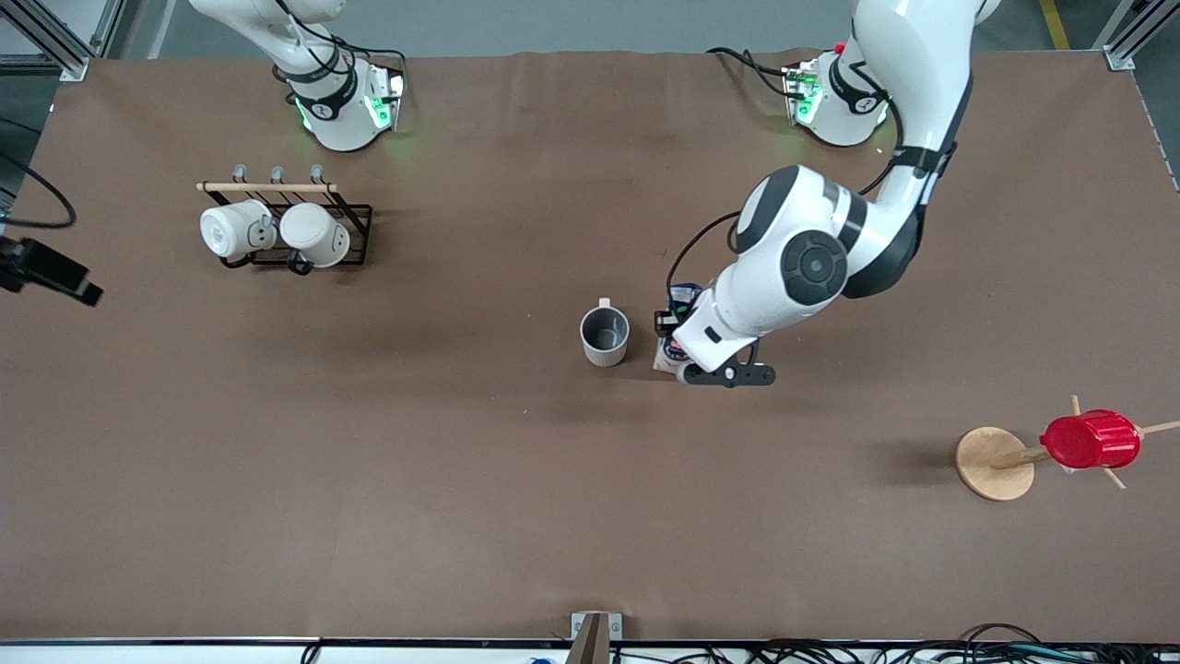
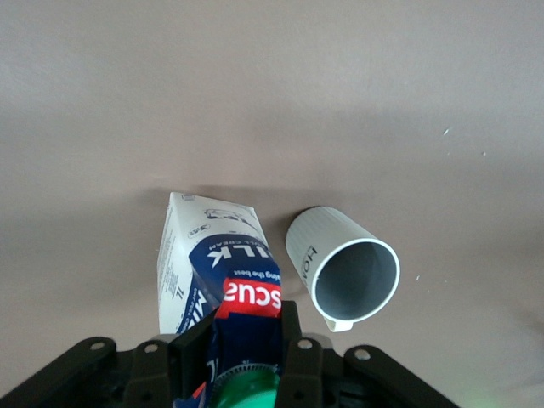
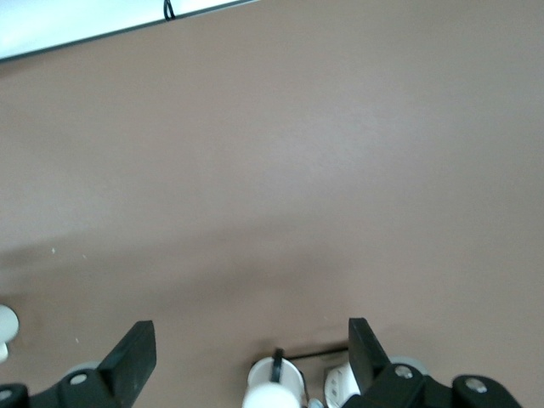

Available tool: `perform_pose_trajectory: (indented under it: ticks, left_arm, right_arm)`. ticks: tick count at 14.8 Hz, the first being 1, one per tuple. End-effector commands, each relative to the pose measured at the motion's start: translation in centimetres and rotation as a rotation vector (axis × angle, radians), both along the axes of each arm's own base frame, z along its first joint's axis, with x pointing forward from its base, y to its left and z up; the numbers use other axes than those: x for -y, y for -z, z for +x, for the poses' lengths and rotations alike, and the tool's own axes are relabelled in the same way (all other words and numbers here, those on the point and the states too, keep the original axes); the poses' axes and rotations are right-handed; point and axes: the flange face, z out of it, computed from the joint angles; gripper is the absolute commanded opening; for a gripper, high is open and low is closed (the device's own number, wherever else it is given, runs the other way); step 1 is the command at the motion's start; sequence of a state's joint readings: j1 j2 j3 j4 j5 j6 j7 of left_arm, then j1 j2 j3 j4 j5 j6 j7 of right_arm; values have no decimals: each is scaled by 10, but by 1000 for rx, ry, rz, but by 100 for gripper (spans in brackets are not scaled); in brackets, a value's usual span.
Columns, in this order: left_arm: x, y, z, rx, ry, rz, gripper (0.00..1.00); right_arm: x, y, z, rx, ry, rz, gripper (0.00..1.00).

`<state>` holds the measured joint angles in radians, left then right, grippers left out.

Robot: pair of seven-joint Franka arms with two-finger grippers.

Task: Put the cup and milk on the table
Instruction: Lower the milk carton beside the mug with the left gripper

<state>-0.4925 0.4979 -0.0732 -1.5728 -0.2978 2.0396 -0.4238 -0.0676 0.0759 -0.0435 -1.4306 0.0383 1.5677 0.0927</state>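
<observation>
The cup [image 1: 605,336], off-white with a grey inside, stands upright near the middle of the brown table [image 1: 461,480], its handle pointing toward the robots' bases. It also shows in the left wrist view [image 2: 344,268]. The milk [image 1: 684,297] is right beside it, toward the left arm's end, mostly hidden under the left arm. My left gripper [image 2: 246,340] is shut on the milk [image 2: 208,263] just below its green cap, with the carton's base at the table surface. My right gripper [image 3: 251,344] is open and empty, up over the table near the mug rack; it is at the left edge of the front view.
A black wire rack [image 1: 355,231] holds two white mugs [image 1: 235,229] toward the right arm's end; they show in the right wrist view [image 3: 274,382]. A red ribbed cup [image 1: 1091,439] hangs on a wooden stand [image 1: 994,463] toward the left arm's end.
</observation>
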Motion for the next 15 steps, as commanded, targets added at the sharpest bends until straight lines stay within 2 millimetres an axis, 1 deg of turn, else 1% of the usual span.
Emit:
perform_pose_trajectory:
  ticks: [1,3,5,7,11,13,15]
  left_arm:
    - [10,7,2,-35,-8,-16,9]
    - [11,16,2,-59,-14,-34,10]
    - [14,18,0,-65,-11,-40,10]
    - [16,20,-1,-89,-32,-73,11]
    - [17,23,-3,-99,-36,-74,14]
    - [17,26,-4,-103,-37,-74,18]
    - [16,27,-4,-103,-39,-73,29]
  right_arm:
    - [2,-27,-19,-20,-23,-35,100]
    - [2,-28,-20,-36,-26,-49,100]
    - [0,-15,-20,-58,-27,-45,100]
    - [-1,-14,-20,-57,-31,-45,100]
    - [-5,-13,-21,-67,-37,-39,100]
    - [-6,-14,-20,-59,-37,-37,100]
    - [-5,-13,-20,-59,-35,-26,100]
